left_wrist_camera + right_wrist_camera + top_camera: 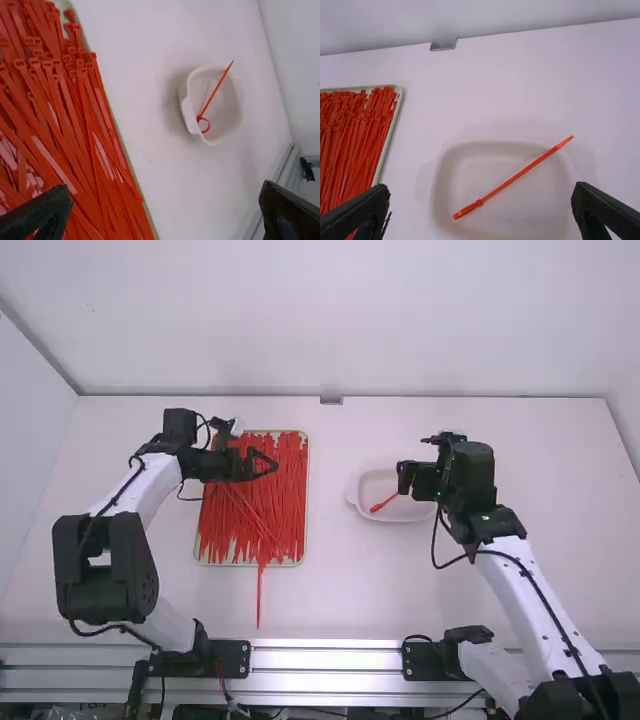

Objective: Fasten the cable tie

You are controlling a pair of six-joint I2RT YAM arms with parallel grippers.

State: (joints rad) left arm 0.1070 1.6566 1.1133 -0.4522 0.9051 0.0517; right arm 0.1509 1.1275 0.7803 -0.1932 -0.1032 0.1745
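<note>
While in dish (358, 486), cable tie (383, 503) diagonal.

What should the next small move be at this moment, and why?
Probably draw the left end effector back toward its base, away from the pile of red ties in the tray. It hangs open and empty above them, the right end effector is open too, and a looped tie already lies in the white dish.

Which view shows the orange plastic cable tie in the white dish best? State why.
Left wrist view: the orange plastic cable tie shows both loop and tail. Right wrist view shows it nearer, but as a straight strip. High view: a small streak.
</note>
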